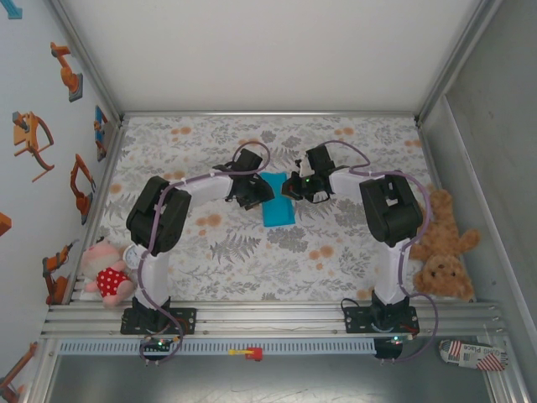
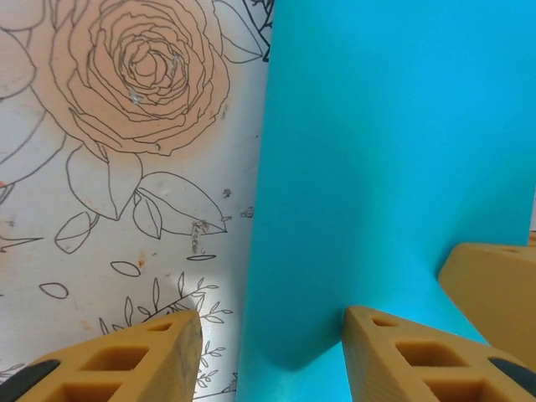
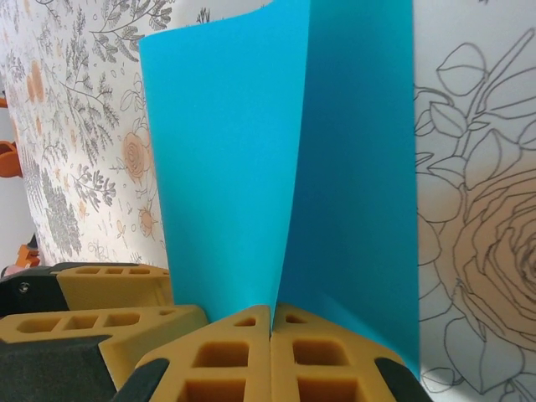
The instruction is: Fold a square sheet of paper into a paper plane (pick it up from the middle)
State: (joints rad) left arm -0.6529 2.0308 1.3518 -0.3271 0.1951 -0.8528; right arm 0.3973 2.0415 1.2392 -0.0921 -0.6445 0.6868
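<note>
Sheet count: 1 square sheet of paper [image 1: 278,211], turquoise, mid-table on the floral tablecloth [image 1: 252,260], right between my 2 grippers. From the top cam it just reads as a narrow blue rectangle, so I can't judge the fold from up there.

Right wrist cam fills that in. The right gripper [image 3: 272,311] has both fingers pressed together on the sheet, pinching the loose edge of the folded-over upper layer, w/ the lower layer showing beside it in shadow. The other arm's yellow fingers show at lower left of that view, just beside.

Left wrist cam: the left gripper [image 2: 272,322] has its fingers apart, one over bare cloth and one over the blue, w/ the sheet's edge running up between them. Not clamped on anything afaict. A 3rd yellow fingertip pokes in at the right of that view, that's the right arm's.

Also 2 plushies, seen from the top cam: a pink doll [image 1: 107,275] in a red dress by the left arm, and a brown teddy [image 1: 443,256] by the right arm. Both are well apart from the paper.
</note>
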